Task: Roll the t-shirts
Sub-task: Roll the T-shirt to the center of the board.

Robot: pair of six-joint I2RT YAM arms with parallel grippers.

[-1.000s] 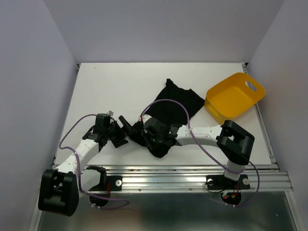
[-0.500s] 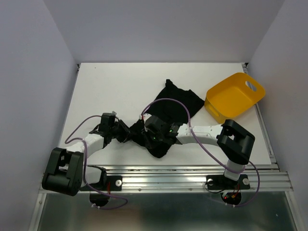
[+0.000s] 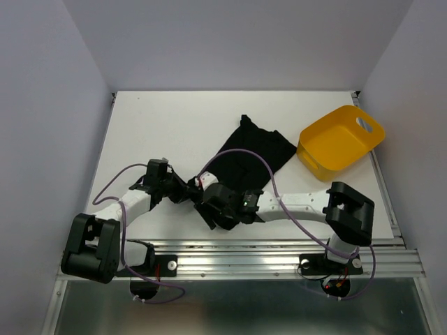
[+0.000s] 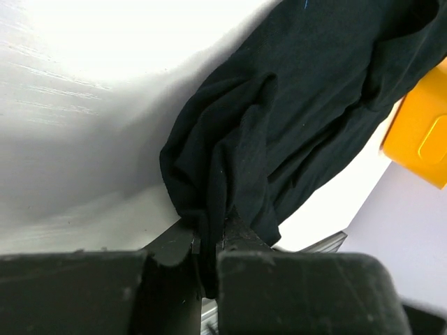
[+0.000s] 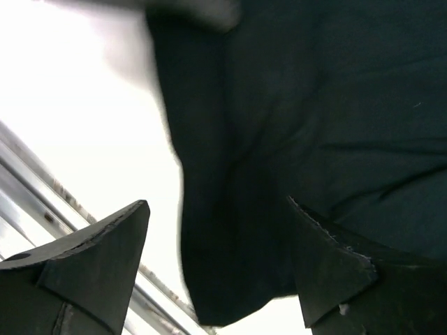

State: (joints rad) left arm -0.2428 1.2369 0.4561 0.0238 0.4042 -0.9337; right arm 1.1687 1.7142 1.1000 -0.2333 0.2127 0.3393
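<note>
One black t-shirt (image 3: 260, 149) in view, lying crumpled roughly mid-table and running diagonally from the far middle down toward the near edge. The fabric is bunched and folded at its near-left end.

Left gripper (image 3: 183, 196) is clamped on that near-left bunch. In my left wrist cam the fingers (image 4: 241, 237) are pinched together with a fold of the t-shirt (image 4: 300, 105) between them (the cloth hangs creased from the pinch).

Right gripper (image 3: 207, 213) sits just beside it, over the shirt's near end. Its jaws are spread wide and hold nothing: on the right wrist cam both fingers (image 5: 105, 258) straddle the dark cloth (image 5: 314, 105) without closing on it.

Yellow tub (image 3: 342, 139) is at the far right of the table, tilted, just beside the shirt's right corner. I can't tell if they touch.

The surface is a plain white table (image 3: 160, 125), glary in both wrist cams. An aluminium rail (image 3: 265, 251) along the near edge carries both arm bases. Purple cables (image 3: 241, 150) loop over the arms. Pale lavender-grey walls (image 3: 230, 42) enclose the left, back and right sides.
</note>
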